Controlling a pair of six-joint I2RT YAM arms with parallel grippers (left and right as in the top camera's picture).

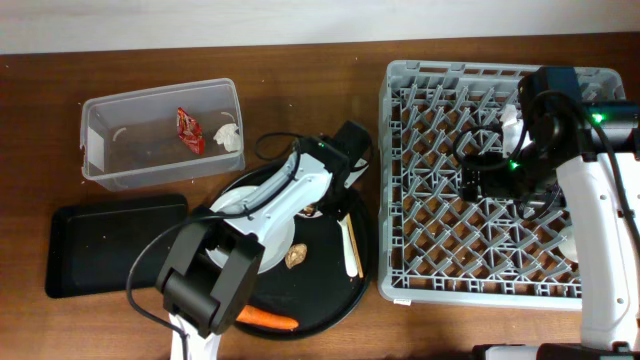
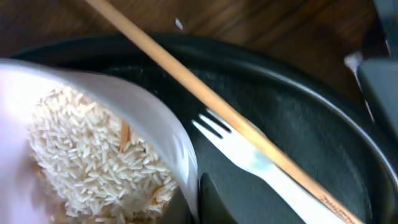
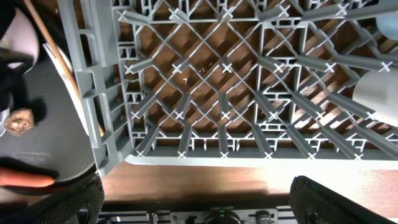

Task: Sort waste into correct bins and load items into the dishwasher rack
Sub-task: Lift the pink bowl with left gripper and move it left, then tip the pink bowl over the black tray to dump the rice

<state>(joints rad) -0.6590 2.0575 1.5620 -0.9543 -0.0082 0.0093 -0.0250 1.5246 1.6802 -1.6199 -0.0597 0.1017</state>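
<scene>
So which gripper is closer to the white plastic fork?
Left. The left gripper pinches the white-pink bowl beside the fork on the round black tray; the right gripper hangs open over the grey rack.

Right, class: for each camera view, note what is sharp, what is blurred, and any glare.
Overhead view: evenly lit, sharp throughout. Left wrist view: rice in the bowl crisp, chopstick and fork softer. Right wrist view: rack lattice sharp, glare along the table edge.

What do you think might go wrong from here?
The left gripper seems to pinch only the rim of the bowl, which holds rice; lifted, it may tilt and spill. The chopstick and white fork lie right beside the bowl, so moving it could knock them across the round black tray.
</scene>
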